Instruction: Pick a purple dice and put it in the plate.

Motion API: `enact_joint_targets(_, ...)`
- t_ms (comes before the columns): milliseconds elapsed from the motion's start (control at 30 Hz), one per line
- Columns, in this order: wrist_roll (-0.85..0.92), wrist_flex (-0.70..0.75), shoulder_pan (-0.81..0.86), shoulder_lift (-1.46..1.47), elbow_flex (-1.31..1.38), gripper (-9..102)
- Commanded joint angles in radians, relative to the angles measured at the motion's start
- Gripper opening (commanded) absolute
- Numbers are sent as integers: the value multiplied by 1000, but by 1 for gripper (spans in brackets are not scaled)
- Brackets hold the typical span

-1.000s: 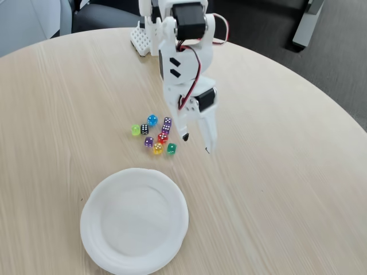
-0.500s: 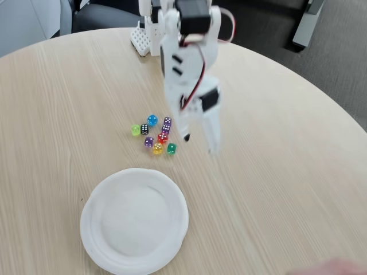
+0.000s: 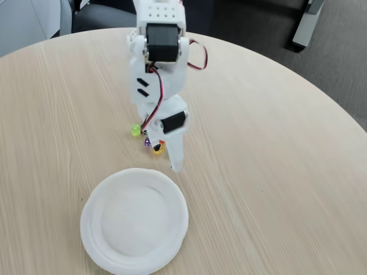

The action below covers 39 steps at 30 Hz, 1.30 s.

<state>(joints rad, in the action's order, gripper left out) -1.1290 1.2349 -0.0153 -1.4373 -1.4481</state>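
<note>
White disposable plate [image 3: 135, 223] holds nothing; tool [image 3: 166, 157], jaw gap hidden, hovers over a tiny translucent purple dice [image 3: 148, 142] mid-bench

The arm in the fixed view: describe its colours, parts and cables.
The arm is white printed plastic with black servo blocks set into it, the biggest near the top. Red and dark wires loop along its side. Small dark slots mark the middle link. The gripper has white tapered fingers.

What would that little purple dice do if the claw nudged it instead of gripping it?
The purple dice is tiny against the gripper, so probably very light and easily knocked away. As a cube it would likely slide or tumble briefly, not roll far. Close neighbours like the yellow die would probably get bumped.
</note>
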Motion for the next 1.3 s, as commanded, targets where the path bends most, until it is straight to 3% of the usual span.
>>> enact_joint_targets(0,-17,6,-34,-8,23,24)
enact_joint_targets(400,-87,12,-261,6,18,24)
enact_joint_targets(533,-78,126,-261,8,18,23)
enact_joint_targets(700,-14,247,-244,8,18,23)
enact_joint_targets(967,120,256,-129,11,12,22)
enact_joint_targets(1267,229,273,11,60,-187,23)
